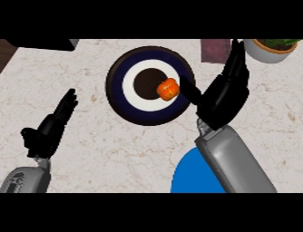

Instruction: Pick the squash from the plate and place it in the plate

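Scanning from the left edge, we find the left hand [47,129] resting low on the pale, brown-veined marble counter [94,154], fingers straight and pointing up and slightly right, holding nothing, with its grey forearm entering at the lower left corner. Toward the upper centre we see a round plate [130,111] with a dark rim, a white ring and a dark middle. The squash [168,89] lies on the right side of that inner area, a small, glossy orange lump whose long axis runs roughly up and down the frame, tilted a little to the right at the top. Just right of it, our right hand [222,90] stands with fingers extended toward the top of the frame and the thumb reaching left to the squash's edge; we cannot tell whether it touches. Below it, a blue plate [188,176] shows beside the grey right forearm. At the upper right sit a purple block [214,49] and a white pot [269,50] with greenery.
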Motion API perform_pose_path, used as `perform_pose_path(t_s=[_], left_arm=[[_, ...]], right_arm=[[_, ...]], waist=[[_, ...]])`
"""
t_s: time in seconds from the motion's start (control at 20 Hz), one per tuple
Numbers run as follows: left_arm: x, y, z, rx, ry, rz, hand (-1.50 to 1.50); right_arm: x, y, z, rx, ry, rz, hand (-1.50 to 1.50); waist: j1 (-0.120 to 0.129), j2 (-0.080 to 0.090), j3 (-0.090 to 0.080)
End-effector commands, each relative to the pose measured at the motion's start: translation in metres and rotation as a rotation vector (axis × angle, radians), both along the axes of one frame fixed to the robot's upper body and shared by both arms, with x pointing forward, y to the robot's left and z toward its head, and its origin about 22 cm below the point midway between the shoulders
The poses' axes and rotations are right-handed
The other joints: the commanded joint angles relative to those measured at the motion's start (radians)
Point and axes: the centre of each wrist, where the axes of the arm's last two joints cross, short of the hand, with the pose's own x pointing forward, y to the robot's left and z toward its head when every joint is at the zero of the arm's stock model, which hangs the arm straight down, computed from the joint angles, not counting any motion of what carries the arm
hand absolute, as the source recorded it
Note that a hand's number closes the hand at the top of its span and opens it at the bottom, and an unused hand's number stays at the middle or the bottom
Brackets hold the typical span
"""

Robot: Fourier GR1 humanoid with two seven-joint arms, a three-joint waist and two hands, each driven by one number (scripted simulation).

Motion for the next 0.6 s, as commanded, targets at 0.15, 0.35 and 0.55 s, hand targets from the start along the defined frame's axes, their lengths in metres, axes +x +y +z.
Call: perform_pose_path(t_s=[0.15,0.35,0.55], left_arm=[[0.000,0.007,-0.006,-0.005,0.016,0.024,0.00],[-0.005,0.019,-0.003,0.007,0.017,0.036,0.00],[-0.016,0.019,-0.006,0.020,0.023,0.065,0.00]], right_arm=[[-0.003,-0.005,0.012,0.421,-0.272,-0.008,-1.50],[-0.023,-0.013,-0.032,0.484,-0.309,-0.002,-1.50],[-0.066,-0.014,-0.083,0.487,-0.323,0.014,-1.50]], waist=[[-0.033,-0.009,0.001],[-0.044,-0.015,0.001],[-0.075,-0.026,0.000]])
